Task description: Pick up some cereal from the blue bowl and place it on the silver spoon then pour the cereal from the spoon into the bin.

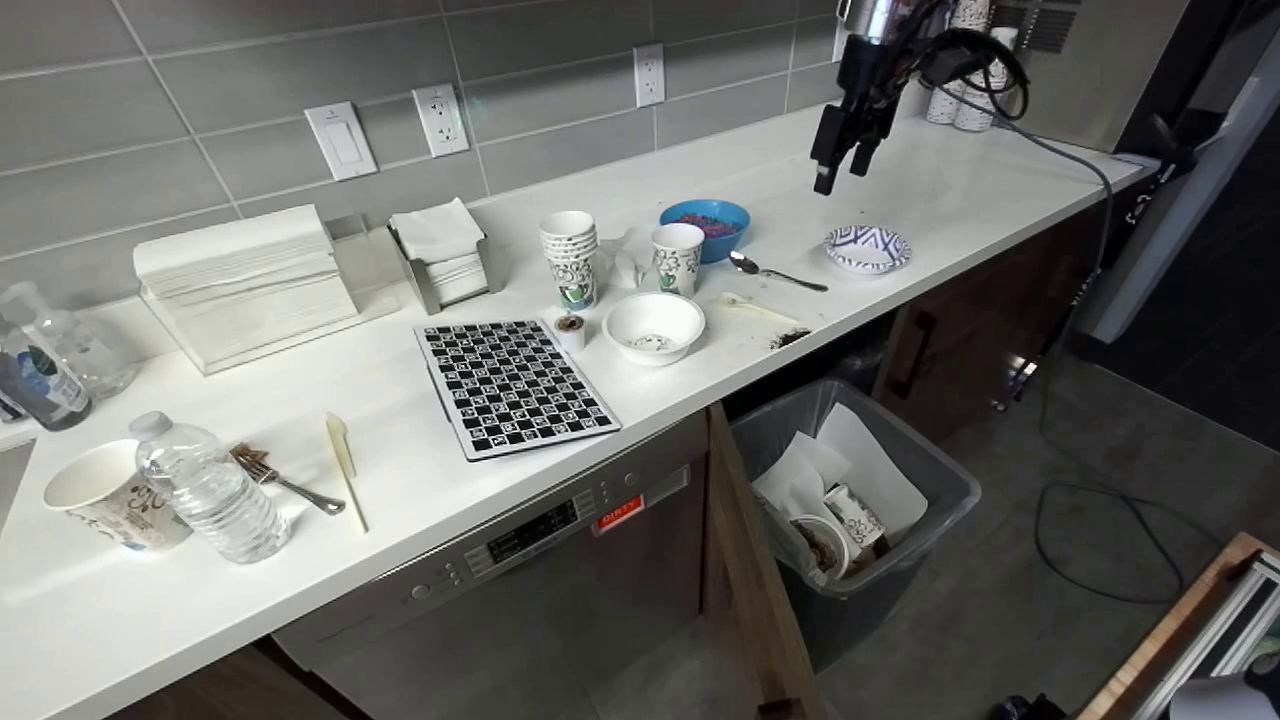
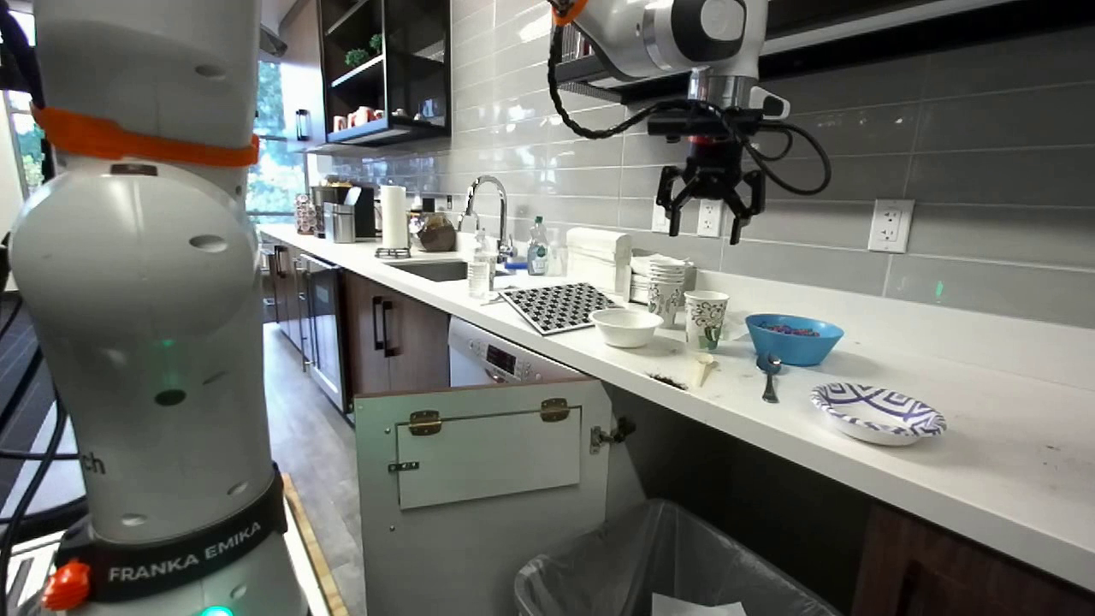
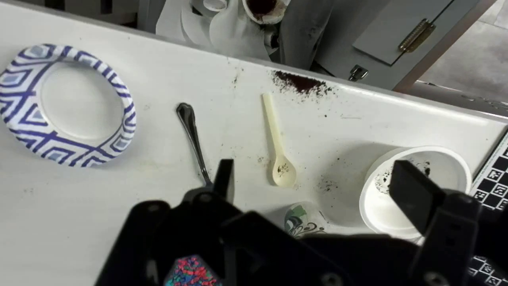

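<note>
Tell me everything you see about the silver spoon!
The silver spoon looks like shiny grey metal. It has an oval scoop and a long, thin handle, broader at the end. It lies on the white counter, its scoop beside the blue bowl, its handle slanting toward the front edge. Whether scoop and bowl touch, I can't tell. The open gripper hangs higher, not touching it.

White counter (image 1: pixel 950 190) — blue bowl (image 2: pixel 797 346), silver spoon (image 3: pixel 193 133) near it, patterned dish (image 3: pixel 81 101), pale spoon (image 3: pixel 276 136), white bowl (image 2: pixel 627 336), paper cups (image 1: pixel 572 270), checkered board (image 1: pixel 512 385), dark crumbs (image 3: pixel 299 82)
</note>
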`<move>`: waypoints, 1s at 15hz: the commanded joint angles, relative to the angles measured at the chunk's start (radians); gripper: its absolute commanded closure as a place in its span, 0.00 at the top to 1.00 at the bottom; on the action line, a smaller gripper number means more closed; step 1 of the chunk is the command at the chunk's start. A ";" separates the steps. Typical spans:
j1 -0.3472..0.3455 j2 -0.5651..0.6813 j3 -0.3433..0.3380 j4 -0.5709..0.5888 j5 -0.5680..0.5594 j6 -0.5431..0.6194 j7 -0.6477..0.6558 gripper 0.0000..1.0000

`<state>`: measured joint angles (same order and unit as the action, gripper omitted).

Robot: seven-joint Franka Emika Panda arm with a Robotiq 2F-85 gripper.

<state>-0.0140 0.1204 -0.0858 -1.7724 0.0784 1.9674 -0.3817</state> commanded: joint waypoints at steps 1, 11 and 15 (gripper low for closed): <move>-0.040 0.201 0.031 0.240 0.013 -0.038 -0.093 1.00; -0.115 0.402 0.119 0.479 0.056 0.018 -0.172 1.00; -0.115 0.433 0.120 0.509 0.057 0.060 -0.163 1.00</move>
<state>-0.1185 0.5301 0.0204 -1.2806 0.1443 1.9877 -0.5616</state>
